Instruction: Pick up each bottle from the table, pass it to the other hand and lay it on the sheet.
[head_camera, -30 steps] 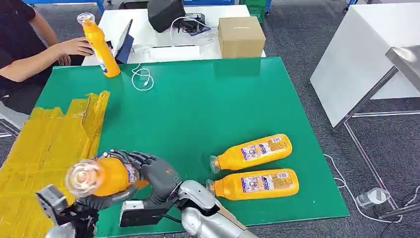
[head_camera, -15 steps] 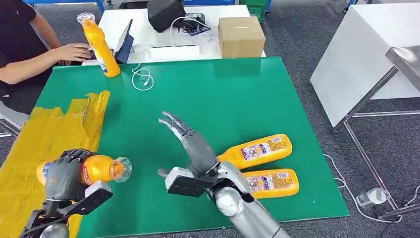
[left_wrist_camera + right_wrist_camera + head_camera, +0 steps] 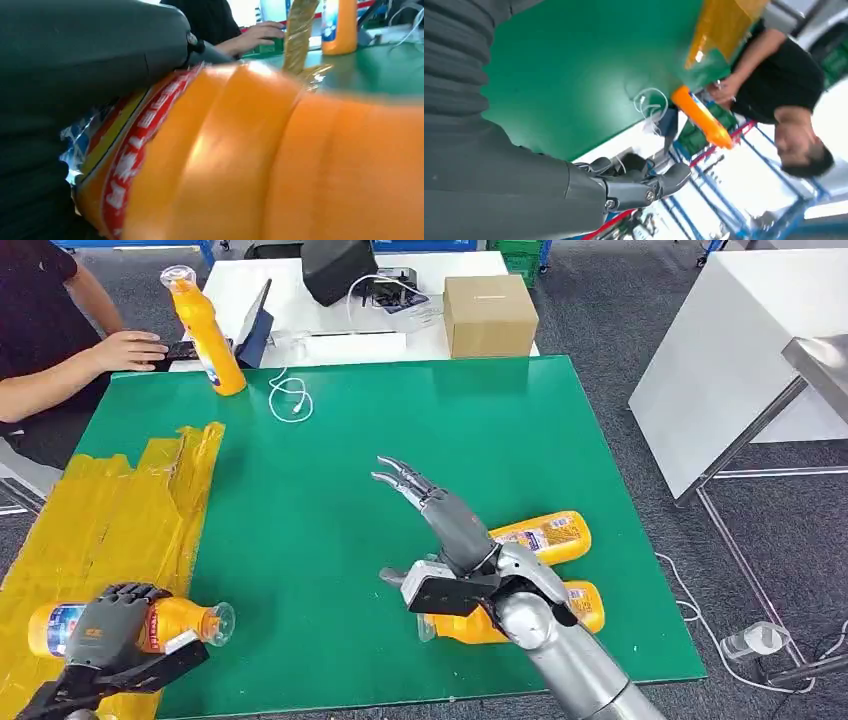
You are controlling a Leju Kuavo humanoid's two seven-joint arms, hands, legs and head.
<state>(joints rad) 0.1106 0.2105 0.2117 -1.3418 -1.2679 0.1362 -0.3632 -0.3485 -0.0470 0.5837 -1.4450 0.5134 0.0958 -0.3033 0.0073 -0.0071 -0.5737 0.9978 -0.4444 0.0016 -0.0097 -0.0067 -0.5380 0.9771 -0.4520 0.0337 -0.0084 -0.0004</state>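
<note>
Left hand [image 3: 105, 632] grips bottle [image 3: 170, 623]; label apparently half hidden.

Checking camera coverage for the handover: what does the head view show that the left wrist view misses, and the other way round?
Head view alone: the right hand, open above the two lying bottles, the cardboard box, and the left hand gripping the held bottle over the yellow sheet.

Left wrist view alone: the held bottle's red label up close.

Both: the upright bottle and the person's hand.

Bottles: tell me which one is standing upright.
The bottle at the table's far left corner, near the person's hand. The two by the right hand lie flat; the left hand holds the fourth sideways.
</note>
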